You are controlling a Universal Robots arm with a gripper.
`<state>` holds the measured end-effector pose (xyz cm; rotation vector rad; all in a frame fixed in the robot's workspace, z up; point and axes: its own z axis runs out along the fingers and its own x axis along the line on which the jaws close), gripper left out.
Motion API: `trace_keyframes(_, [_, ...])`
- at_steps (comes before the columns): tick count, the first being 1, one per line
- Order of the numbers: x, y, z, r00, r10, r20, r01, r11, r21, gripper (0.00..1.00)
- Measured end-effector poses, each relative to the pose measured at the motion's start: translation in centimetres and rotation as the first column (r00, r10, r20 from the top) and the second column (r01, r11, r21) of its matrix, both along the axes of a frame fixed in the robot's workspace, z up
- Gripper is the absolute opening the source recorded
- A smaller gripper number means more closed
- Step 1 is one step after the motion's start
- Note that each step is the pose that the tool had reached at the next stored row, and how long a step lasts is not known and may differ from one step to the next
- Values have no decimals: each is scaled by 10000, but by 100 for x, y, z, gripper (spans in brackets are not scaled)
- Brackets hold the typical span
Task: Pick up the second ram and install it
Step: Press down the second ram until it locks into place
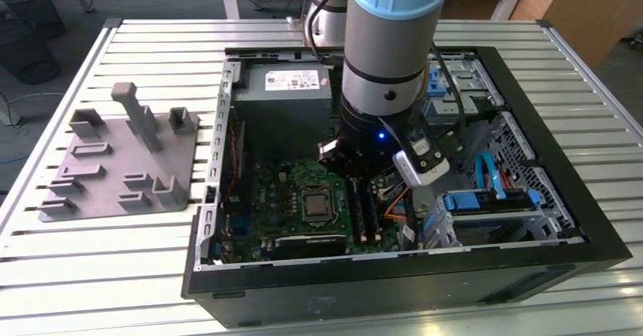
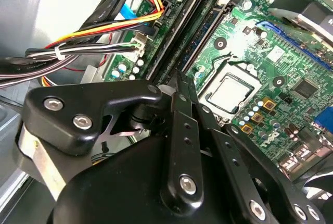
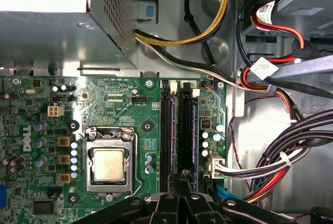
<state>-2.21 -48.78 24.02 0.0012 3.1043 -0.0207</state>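
One arm (image 1: 387,57) is reaching straight down into the open black steel tower case (image 1: 562,163) in the exterior view, with its wrist parked over the green motherboard (image 1: 286,193). The grey plastic fixture plate (image 1: 120,166) with its chunky posts sits on the slatted table (image 1: 60,276) off to the exterior view's left, and I can't spot a stick on it. In the second wrist view the gripper (image 2: 179,81) is all matte black links and shiny screw heads. Its fingers are pinched nearly together with nothing I can make out between them, and the tips sit right over the long black memory slots (image 2: 174,31). What looks like the second ram (image 2: 207,25) is a thin blue-green strip standing on edge in one of those slots, next to the bundle of orange, yellow and black cables (image 2: 104,21). In the first wrist view the stick (image 3: 191,125) runs up the slot nearest the white connector (image 3: 215,162), just past the fingertips, with the metal-lidded CPU (image 3: 109,164) in its socket off to the other side. My guess on handling is that it's very light and stiff but easy to crack if you twist it. The faces are slick, so hold it by the long top edge or the short ends, never by the chips or contacts, and push square down.
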Motion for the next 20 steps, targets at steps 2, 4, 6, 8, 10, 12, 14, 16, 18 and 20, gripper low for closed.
trace_keyframes(2, [0, 2, -3, 10000, 0, 1, 0, 10000, 1, 10])
trace_keyframes(4, [-2, 19, -16, 10000, -2, 0, 2, 10000, -1, 10])
trace_keyframes(6, [-2, 81, -46, 10000, 0, 0, 0, 10000, -2, 10])
trace_keyframes(8, [-5, 159, -80, 10000, 0, 0, 0, 10000, -1, 10])
trace_keyframes(10, [-9, 234, -116, 10000, 0, 0, 0, 10000, 2, 10])
trace_keyframes(12, [-20, 294, -146, 10000, 0, 1, 0, 10000, 2, 10])
trace_keyframes(14, [-33, 347, -173, 10000, 0, 0, 0, 10000, -1, 10])
trace_keyframes(16, [-44, 384, -193, 10000, 0, -4, 0, 10000, -15, 10])
trace_keyframes(18, [-47, 397, -216, 10000, 0, -1, 0, 10000, -2, 10])
trace_keyframes(20, [-47, 397, -235, 10000, 2, -2, -2, 10000, -7, 10])
